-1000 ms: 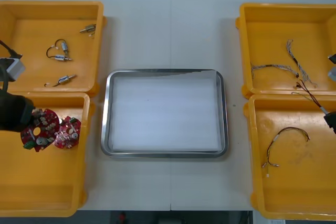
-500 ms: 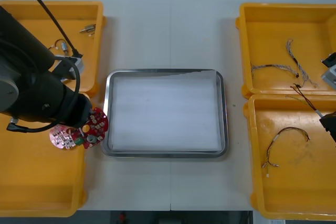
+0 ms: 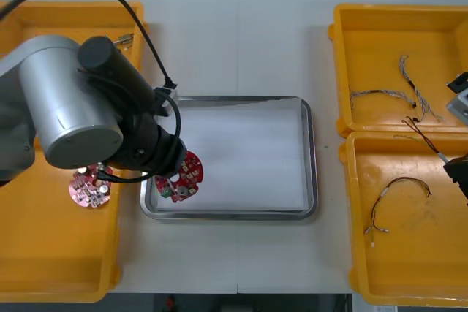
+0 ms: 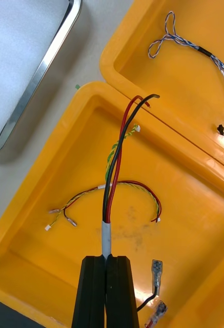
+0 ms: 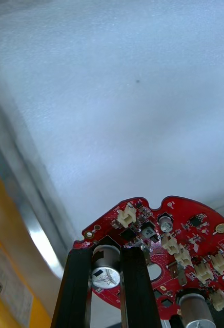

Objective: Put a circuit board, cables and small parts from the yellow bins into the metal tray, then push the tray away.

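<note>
- The left gripper (image 5: 105, 256) is clamped on the round red circuit board (image 3: 180, 178); its black fingers (image 5: 79, 287) pinch only a silver can-shaped component near the board's edge; with so small a hold, the board could twist or slip free.
- The board hangs over the left near corner of the shiny metal tray with the white inside (image 3: 234, 215), close to the rim; released here, it might catch the rim and lie tilted, or tip back toward the left near yellow plastic bin (image 3: 51, 253), where a second red board (image 3: 89, 187) lies.
- Its height above the white lining cannot be told; a drop from too high could bounce it or knock its components.
- The right gripper (image 4: 106, 261) is closed on the white-sleeved end of a red, black and yellow cable (image 4: 117, 169), above the right near yellow bin (image 4: 194, 241); the loose end reaches toward the bin's wall and could snag there.
- A thin curved cable (image 4: 117, 187) lies beneath it; the two might tangle and come up together.
- The slim sleeve could slide out of the pinch during travel.
</note>
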Robot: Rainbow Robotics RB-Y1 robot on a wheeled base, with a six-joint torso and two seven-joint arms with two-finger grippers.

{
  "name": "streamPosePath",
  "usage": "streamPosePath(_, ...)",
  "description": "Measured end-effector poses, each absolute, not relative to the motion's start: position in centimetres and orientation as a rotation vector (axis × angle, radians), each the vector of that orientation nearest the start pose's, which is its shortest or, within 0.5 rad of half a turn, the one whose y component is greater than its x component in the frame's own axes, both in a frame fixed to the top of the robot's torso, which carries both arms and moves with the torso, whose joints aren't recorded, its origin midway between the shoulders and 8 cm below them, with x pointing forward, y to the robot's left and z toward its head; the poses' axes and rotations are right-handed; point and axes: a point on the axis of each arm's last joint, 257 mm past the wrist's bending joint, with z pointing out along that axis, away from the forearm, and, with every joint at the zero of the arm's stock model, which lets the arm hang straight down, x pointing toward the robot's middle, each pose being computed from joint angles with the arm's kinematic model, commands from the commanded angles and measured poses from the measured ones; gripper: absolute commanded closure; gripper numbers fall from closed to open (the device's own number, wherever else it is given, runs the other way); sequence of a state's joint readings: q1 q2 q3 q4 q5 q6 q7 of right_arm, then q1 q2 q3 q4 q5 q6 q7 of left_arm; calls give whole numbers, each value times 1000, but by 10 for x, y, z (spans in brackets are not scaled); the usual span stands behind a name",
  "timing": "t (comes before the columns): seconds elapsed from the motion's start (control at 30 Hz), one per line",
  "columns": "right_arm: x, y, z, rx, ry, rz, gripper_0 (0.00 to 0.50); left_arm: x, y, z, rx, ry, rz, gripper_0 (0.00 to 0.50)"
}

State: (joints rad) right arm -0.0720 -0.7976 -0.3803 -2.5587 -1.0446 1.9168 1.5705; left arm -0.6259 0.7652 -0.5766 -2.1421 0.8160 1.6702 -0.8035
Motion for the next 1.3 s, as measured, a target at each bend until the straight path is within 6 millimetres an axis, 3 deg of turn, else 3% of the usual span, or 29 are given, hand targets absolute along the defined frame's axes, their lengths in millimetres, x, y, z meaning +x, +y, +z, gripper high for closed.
streamPosePath(0.23, 328, -298, -123, -745, 2439, -94, 500, 409, 123, -241, 399, 2699, -117, 500)
streamPosePath(0.93, 328, -298, -123, -720, 2444, -86, 500, 419, 133, -273, 367, 2713, -60, 497)
streamPosePath(0.97, 328, -298, -123, -718, 2445, -85, 500, 419, 133, -273, 367, 2713, -60, 445)
streamPosePath(1.0, 328, -298, -123, -718, 2445, -85, 500, 419, 133, -273, 367, 2713, -60, 314)
streamPosePath(1.03, 328, -298, -123, -718, 2445, -85, 500, 419, 133, -273, 367, 2713, -60, 79)
streamPosePath(1.1, 328, -298, -123, -718, 2445, -85, 500, 419, 133, -273, 367, 2712, -60, 0)
streamPosePath(1.3, 328, -298, -123, -718, 2445, -85, 500, 419, 133, -273, 367, 2713, -61, 0)
